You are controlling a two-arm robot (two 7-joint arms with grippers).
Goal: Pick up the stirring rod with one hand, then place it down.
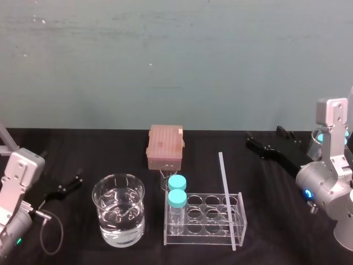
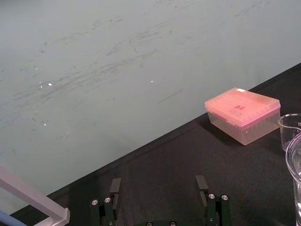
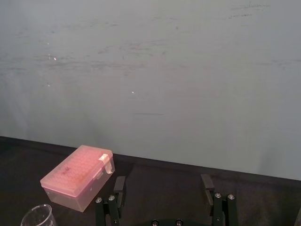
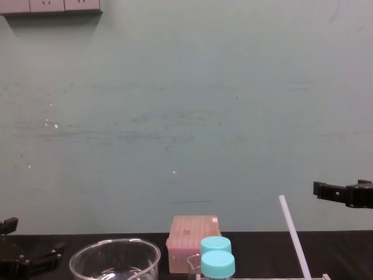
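Note:
The stirring rod [image 1: 226,200] is a thin white stick leaning in the clear rack [image 1: 238,212], its top tilted back toward the wall; it also rises at the lower right of the chest view [image 4: 293,239]. My right gripper [image 1: 263,138] hovers open to the right of the rod and behind it, apart from it, with nothing between its fingers [image 3: 207,184]. In the chest view that gripper [image 4: 341,193] hangs right of the rod's tip. My left gripper [image 1: 62,185] rests low at the table's left, open and empty [image 2: 158,184].
A glass beaker of water [image 1: 118,208] stands left of the rack. Two blue-capped bottles [image 1: 177,191] sit in the rack's left column. A pink lidded box [image 1: 165,146] lies behind them near the green wall. The tabletop is black.

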